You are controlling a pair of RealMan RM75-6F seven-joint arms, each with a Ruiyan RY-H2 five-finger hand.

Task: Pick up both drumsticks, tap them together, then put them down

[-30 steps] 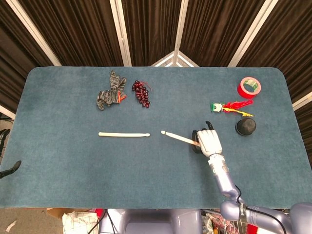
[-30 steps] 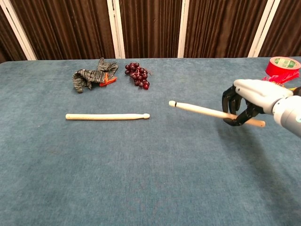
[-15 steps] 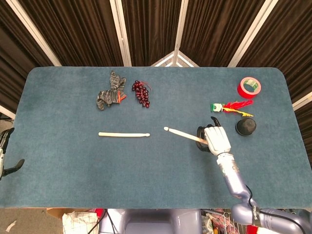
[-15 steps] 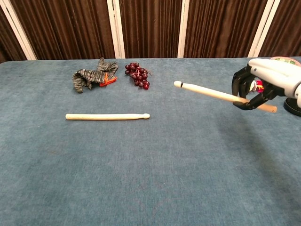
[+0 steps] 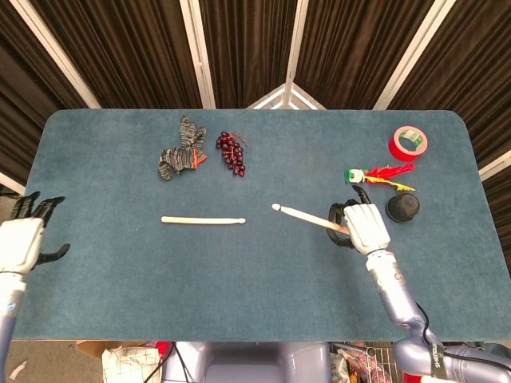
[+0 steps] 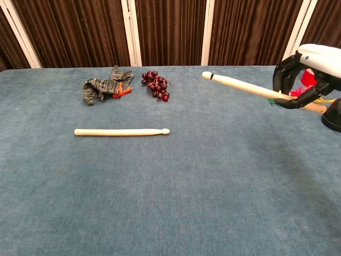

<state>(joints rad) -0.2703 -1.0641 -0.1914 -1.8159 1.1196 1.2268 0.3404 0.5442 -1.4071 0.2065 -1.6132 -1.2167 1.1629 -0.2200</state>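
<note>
Head view: two drumsticks are in sight. One drumstick (image 5: 203, 220) lies flat on the blue table (image 5: 255, 287) left of the frame's centre, tip pointing right, touched by nothing. The second drumstick (image 5: 302, 217) sits right of centre, its tip toward the first and its butt end gripped by the right hand (image 5: 365, 227), whose fingers are wrapped around it. At the far left edge the left hand (image 5: 24, 239) shows with fingers spread apart, holding nothing, well apart from the lying stick. In the upper left part of the table are one grey knitted glove (image 5: 179, 158) and, just beside it, one bunch of dark grapes (image 5: 231, 152). At the upper right is one red tape roll (image 5: 409, 143); below it one feathered shuttlecock (image 5: 379, 175) and one black round object (image 5: 402, 207).

Chest view: the same count of sticks. The free stick (image 6: 121, 132) lies left of centre; the held one (image 6: 245, 86) is raised at the upper right, tilted, tip toward the middle, clamped in the right hand (image 6: 309, 72). The knitted glove (image 6: 106, 85) and grapes (image 6: 155, 84) sit at the far edge. The left hand is outside this frame.
</note>
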